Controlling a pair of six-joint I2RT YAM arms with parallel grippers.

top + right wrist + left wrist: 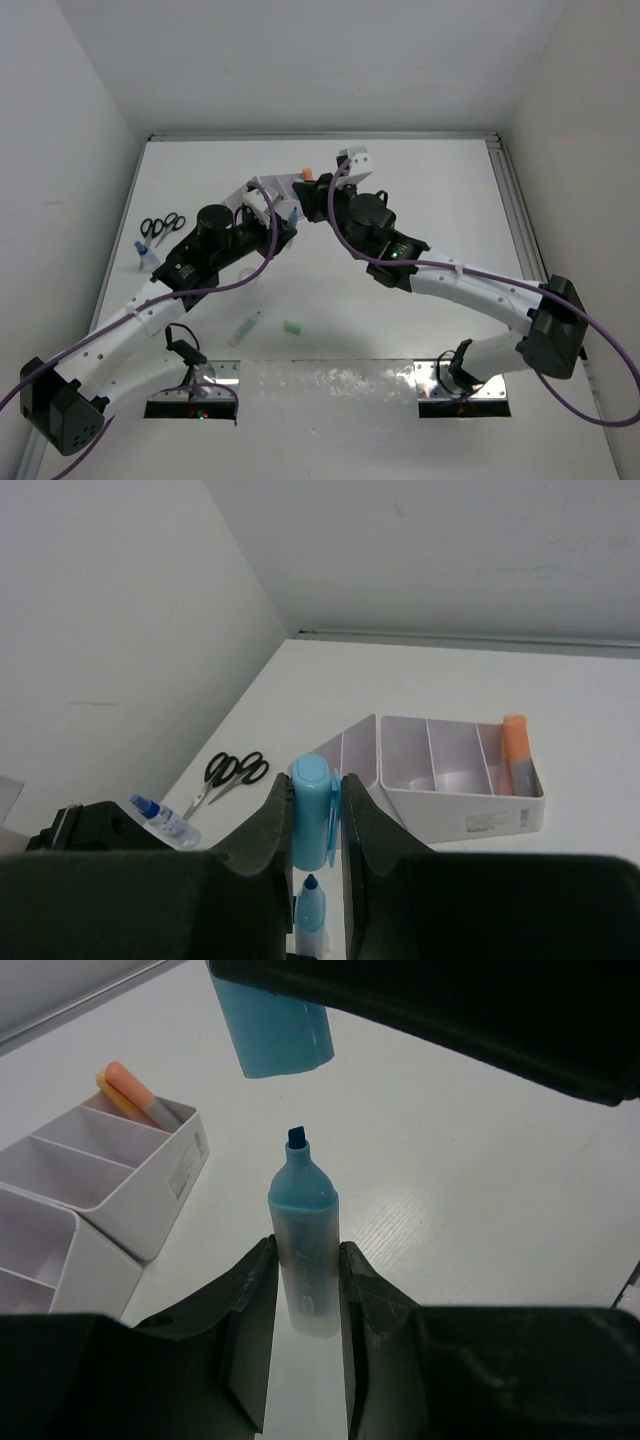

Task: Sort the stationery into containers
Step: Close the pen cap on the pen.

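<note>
My left gripper is shut on the clear barrel of an uncapped blue highlighter, whose blue tip points up. Just above that tip hangs its blue cap, apart from it. My right gripper is shut on that blue cap, with the highlighter's tip right below it. Both grippers meet above the table in front of the pale lilac organiser, seen in the top view as the organiser. An orange pen stands in its end compartment.
Black-handled scissors and a blue-capped bottle lie at the table's left edge. A pale green pen and a green cap lie near the front, between the two arm bases. Walls close in the table on three sides.
</note>
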